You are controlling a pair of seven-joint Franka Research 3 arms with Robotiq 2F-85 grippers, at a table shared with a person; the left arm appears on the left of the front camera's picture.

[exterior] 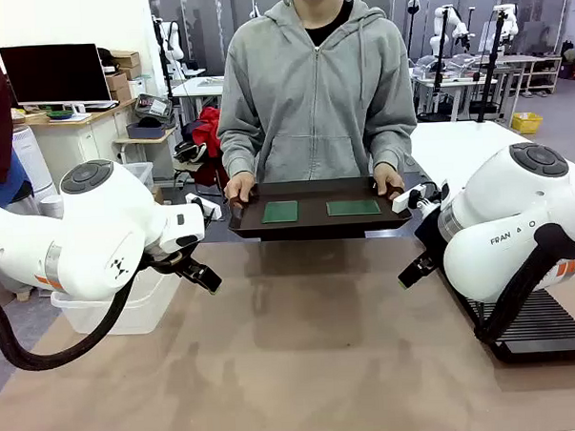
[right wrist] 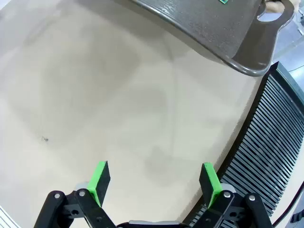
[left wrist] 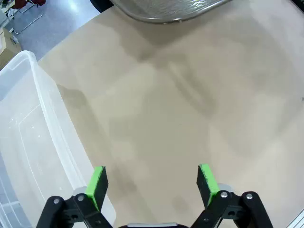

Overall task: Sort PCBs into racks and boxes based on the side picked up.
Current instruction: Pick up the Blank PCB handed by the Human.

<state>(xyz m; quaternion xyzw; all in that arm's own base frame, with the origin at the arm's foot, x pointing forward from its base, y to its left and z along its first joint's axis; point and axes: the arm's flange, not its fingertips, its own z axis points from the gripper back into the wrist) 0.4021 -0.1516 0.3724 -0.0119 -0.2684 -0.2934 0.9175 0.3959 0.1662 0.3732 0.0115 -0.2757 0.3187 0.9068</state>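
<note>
Two green PCBs (exterior: 280, 211) (exterior: 353, 207) lie flat on a dark brown tray (exterior: 317, 226) that a person holds by both handles over the table's far edge. My left gripper (exterior: 204, 276) (left wrist: 152, 183) hovers open over bare tabletop, beside the clear box (exterior: 129, 306) (left wrist: 28, 142). On the other side, my right gripper (exterior: 416, 267) (right wrist: 156, 180) is open too, above the table next to the black slotted rack (exterior: 545, 324) (right wrist: 266, 142). Nothing sits between either pair of fingers. In the right wrist view the tray (right wrist: 223, 28) passes overhead, a PCB corner (right wrist: 222, 2) peeking at the top.
The tan tabletop (exterior: 303, 348) lies bare between the arms. The box stands at the left edge, the rack at the right edge. The person's hands (exterior: 239, 187) grip the tray handles. Desks and other equipment stand far behind.
</note>
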